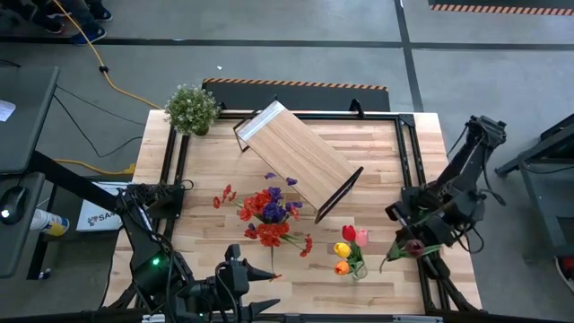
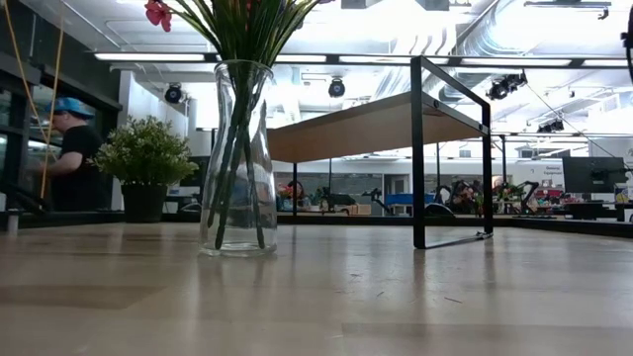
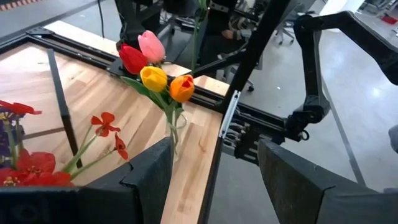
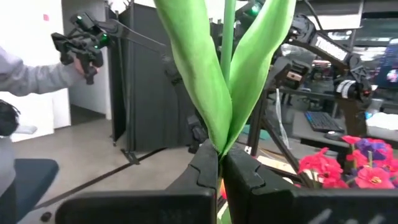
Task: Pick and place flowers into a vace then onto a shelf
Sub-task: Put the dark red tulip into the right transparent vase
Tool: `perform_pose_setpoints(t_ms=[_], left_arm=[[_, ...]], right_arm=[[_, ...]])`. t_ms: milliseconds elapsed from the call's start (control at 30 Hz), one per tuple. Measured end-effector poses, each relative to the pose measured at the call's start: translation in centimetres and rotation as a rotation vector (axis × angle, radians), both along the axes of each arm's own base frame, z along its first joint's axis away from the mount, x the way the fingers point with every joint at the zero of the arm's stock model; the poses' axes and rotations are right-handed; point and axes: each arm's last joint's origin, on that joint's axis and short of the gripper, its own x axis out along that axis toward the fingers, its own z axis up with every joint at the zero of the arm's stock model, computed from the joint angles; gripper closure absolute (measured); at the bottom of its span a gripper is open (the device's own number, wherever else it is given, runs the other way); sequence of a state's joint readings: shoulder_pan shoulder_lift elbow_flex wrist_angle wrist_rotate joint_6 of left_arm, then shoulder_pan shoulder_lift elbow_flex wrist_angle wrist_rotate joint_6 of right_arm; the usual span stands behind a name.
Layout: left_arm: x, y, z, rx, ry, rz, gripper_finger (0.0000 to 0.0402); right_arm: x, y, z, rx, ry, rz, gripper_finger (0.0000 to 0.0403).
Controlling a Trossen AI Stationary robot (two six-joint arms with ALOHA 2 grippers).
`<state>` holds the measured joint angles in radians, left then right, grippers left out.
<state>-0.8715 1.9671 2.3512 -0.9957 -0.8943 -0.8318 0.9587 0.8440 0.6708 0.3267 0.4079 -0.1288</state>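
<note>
A clear glass vase (image 2: pixel 237 158) holds red and purple flowers (image 1: pixel 267 213) and stands near the table's middle front. A smaller glass (image 3: pixel 175 127) with red, pink, yellow and orange tulips (image 1: pixel 348 249) stands on the table to its right. The light-wood shelf (image 1: pixel 300 160) stands on its black legs, set diagonally behind them. My right gripper (image 1: pixel 420 239) is at the table's right edge, shut on a dark maroon tulip (image 1: pixel 413 245). My left gripper (image 1: pixel 256 280) is at the near edge, open with nothing between its fingers, pointing toward the tulips. My right gripper pinches the maroon tulip's green stem (image 4: pixel 219 148) between its two fingers, right where the two long leaves (image 4: pixel 199 68) branch off. The fingers lie across the stem. The tulip is lifted clear of the table.
A bushy green potted plant (image 1: pixel 191 109) stands at the table's far left corner. A black frame (image 1: pixel 408 152) runs along the table's edges. A person (image 2: pixel 71 143) stands in the room beyond the table. Bare wood lies between the two vases and the near edge.
</note>
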Motion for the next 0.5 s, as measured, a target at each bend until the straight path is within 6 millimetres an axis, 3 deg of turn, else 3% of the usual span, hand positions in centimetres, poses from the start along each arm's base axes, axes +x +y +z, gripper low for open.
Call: perform_pose_setpoints(t_ms=[233, 500], left_arm=[[0.0, 0.0, 0.0, 0.010, 0.008, -0.018, 0.0135], [0.0, -0.1, 0.0, 0.008, 0.013, -0.028, 0.0135]], right_arm=[[-1.0, 0.7, 0.2, -0.013, -0.026, -0.061, 0.0403], [-0.4, 1.7, -0.7, -0.054, -0.001, -0.174, 0.0403]])
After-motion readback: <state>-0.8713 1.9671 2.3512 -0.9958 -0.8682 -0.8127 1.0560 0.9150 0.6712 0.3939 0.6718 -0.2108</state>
